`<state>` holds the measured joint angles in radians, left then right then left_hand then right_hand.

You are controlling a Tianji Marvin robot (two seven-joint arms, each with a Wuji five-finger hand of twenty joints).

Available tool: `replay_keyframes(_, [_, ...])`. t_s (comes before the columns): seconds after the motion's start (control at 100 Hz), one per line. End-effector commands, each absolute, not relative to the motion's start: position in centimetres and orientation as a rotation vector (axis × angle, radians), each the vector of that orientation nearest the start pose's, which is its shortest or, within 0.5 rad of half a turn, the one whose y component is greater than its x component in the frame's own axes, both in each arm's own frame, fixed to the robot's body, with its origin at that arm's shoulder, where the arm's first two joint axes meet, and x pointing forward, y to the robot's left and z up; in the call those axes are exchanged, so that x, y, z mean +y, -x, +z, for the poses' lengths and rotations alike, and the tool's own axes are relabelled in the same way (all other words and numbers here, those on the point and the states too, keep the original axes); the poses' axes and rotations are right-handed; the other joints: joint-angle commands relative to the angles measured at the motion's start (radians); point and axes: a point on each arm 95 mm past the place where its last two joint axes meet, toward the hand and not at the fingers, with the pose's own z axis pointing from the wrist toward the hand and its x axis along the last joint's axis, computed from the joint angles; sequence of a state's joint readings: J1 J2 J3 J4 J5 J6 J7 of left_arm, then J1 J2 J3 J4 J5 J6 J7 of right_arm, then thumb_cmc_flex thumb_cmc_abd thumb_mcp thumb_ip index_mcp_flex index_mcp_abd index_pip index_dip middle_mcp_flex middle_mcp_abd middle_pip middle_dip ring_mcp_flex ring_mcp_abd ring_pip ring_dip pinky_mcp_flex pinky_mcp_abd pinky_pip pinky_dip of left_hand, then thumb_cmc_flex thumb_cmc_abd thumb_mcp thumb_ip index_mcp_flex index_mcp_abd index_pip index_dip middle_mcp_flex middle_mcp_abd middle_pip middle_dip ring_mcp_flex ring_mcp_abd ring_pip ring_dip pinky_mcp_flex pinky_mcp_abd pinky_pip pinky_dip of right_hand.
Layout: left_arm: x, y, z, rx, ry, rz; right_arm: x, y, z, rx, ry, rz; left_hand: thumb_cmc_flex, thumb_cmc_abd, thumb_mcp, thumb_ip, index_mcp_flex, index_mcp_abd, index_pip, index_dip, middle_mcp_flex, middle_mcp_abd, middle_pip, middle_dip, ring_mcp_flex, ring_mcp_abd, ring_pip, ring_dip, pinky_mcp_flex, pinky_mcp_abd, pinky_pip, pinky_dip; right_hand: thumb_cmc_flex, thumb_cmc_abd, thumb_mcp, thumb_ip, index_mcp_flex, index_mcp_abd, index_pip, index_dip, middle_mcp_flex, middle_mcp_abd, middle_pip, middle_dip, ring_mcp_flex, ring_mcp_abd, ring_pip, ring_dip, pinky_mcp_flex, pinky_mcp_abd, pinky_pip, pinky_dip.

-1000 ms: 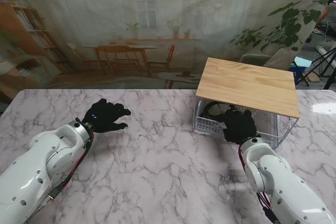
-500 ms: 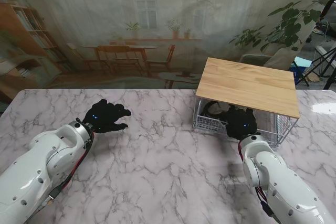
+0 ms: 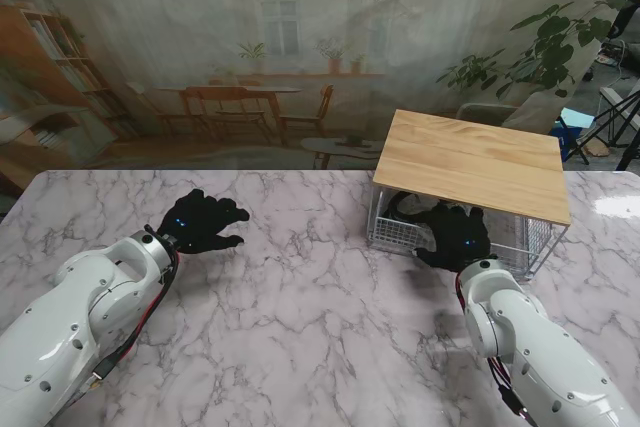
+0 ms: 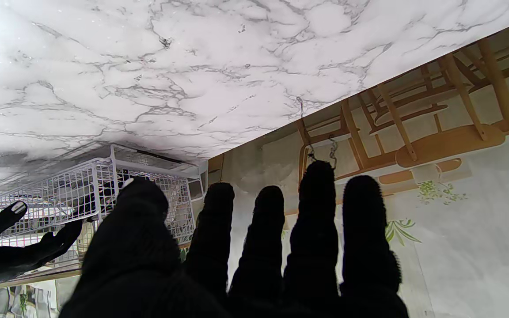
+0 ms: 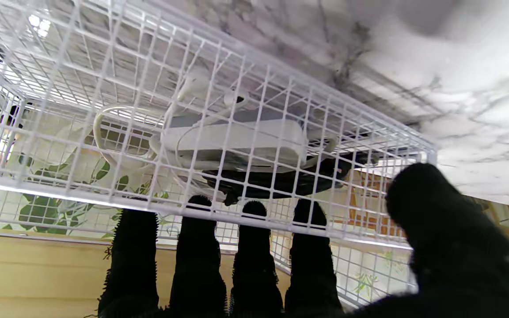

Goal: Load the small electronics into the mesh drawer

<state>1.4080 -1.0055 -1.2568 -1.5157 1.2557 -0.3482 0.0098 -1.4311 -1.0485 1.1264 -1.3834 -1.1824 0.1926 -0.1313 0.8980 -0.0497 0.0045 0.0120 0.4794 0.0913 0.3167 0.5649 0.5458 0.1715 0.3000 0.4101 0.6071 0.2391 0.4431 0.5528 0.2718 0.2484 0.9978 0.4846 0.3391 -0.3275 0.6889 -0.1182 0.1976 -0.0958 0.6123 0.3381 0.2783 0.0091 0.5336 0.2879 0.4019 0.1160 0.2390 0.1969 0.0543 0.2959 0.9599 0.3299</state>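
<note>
Two black-gloved robot hands are in view over a white marble-patterned table [image 3: 300,327]. The right hand [image 3: 457,237] reaches over the front rim of a white wire-mesh drawer [image 3: 400,239], which sits under a light wooden top [image 3: 470,162] on the right side of the table. In the right wrist view, four fingertips [image 5: 198,207] reach past the drawer's front rim, behind the mesh, with the thumb set off to one side; the fingers lie straight and side by side, wrapped around nothing. Inside the drawer lie the small electronics: one white rectangular charger block [image 5: 237,143], one white looped cable [image 5: 108,132] and one dark rounded item [image 5: 281,183] beside the block (too hidden by the mesh to name). The left hand [image 3: 203,220] hovers well apart on the left side of the table, fingers spread and holding nothing. No loose electronics can be seen on the table, so loading seems finished and the step to come looks like closing the drawer. The next move probably calls for lifting the fingers clear and then a steady, straight push away from me, setting the fingertips on the rim so that they do not slip through the mesh or skew the drawer in its frame. Counted: two hands, one drawer, one wooden top, three items inside.
</note>
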Motion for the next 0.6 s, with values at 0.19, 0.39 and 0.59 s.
replay_keyframes(0.19, [3.5, -44.2, -28.7, 1.799, 0.721, -1.36, -4.2, -42.8, -34.5, 1.464, -1.011, 1.144, -0.021, 0.056, -0.018, 0.015, 0.004, 0.011, 0.002, -0.002, -0.041, 0.017, -0.016, -0.011, -0.015, 0.016, -0.01, 0.004, -0.013, -0.009, 0.015, 0.017, -0.048, 0.104, -0.126, 0.04, -0.113, 0.073, -0.082, -0.104, -0.098, 0.025, -0.095, -0.052, -0.08, -0.011, -0.106, -0.057, -0.049, 0.0, -0.072, -0.027])
replay_keyframes(0.39, [3.5, -44.2, -28.7, 1.784, 0.727, -1.366, -3.4, -41.6, -33.9, 1.439, -1.014, 1.203, -0.021, 0.056, -0.018, 0.014, 0.001, 0.012, 0.0, -0.003, -0.04, 0.017, -0.016, -0.011, -0.017, 0.016, -0.013, 0.003, -0.021, -0.009, 0.009, 0.015, -0.018, 0.111, -0.156, 0.047, -0.092, 0.061, -0.045, -0.08, -0.096, 0.027, -0.057, -0.032, -0.075, 0.001, -0.087, -0.046, -0.053, 0.003, -0.062, -0.021])
replay_keyframes(0.59, [3.1, -44.2, -28.2, 1.755, 0.73, -1.393, -2.0, -39.7, -33.0, 1.424, -1.022, 1.276, -0.021, 0.056, -0.018, 0.014, 0.008, 0.015, 0.002, -0.002, -0.04, 0.019, -0.016, -0.011, -0.046, 0.014, -0.029, -0.004, -0.054, -0.007, -0.018, 0.005, 0.0, 0.096, -0.14, 0.054, -0.009, 0.064, -0.001, -0.052, -0.07, 0.079, 0.012, -0.005, -0.051, 0.031, -0.056, -0.02, -0.046, 0.016, -0.045, -0.007])
